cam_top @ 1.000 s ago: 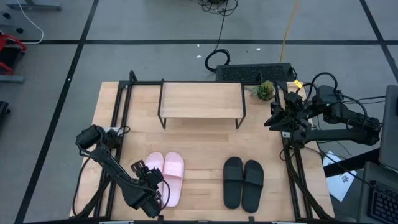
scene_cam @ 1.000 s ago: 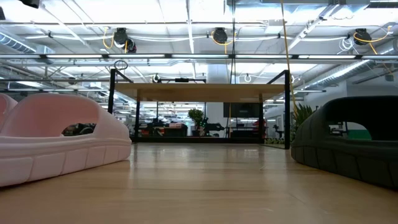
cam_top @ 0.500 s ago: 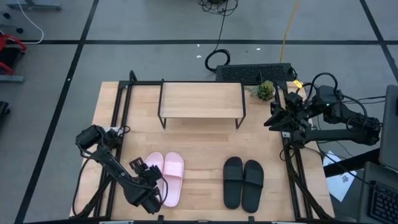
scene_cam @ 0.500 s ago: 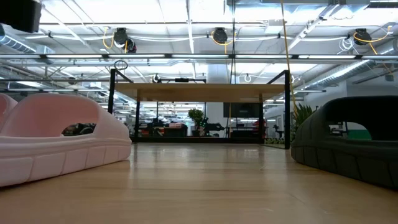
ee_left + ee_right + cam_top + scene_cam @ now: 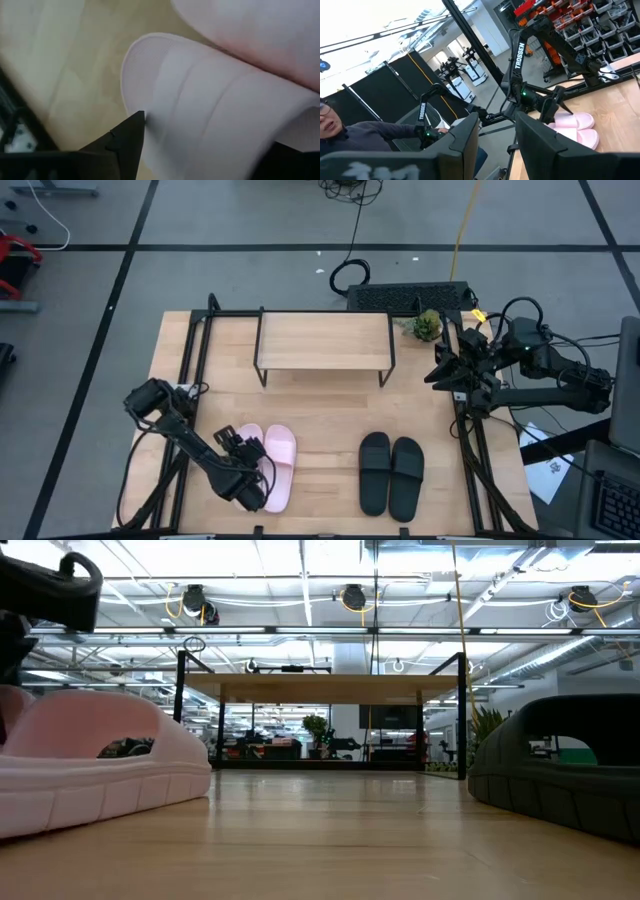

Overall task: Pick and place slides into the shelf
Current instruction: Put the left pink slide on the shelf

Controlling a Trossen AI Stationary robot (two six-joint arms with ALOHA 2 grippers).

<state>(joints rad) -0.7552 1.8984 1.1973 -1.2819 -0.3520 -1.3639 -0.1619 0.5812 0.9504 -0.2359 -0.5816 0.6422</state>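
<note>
The wooden table (image 5: 320,405) carries the shelf (image 5: 324,341) at its far side, a small plant (image 5: 427,326) beside it, and near the front edge two pink slides (image 5: 268,466) and two black slides (image 5: 391,474).

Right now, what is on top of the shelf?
Nothing shows on the shelf: its board is bare from above. The floor under it is covered by the board; the low view shows only open space between its legs.

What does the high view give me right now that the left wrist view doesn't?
Only the high view shows the shelf, the black slides, and the right pincer parked at the table's right edge. Only the left wrist view shows the left pincer's fingers open, straddling a pink slide's strap. Both show the pink slides and wooden tabletop.
</note>
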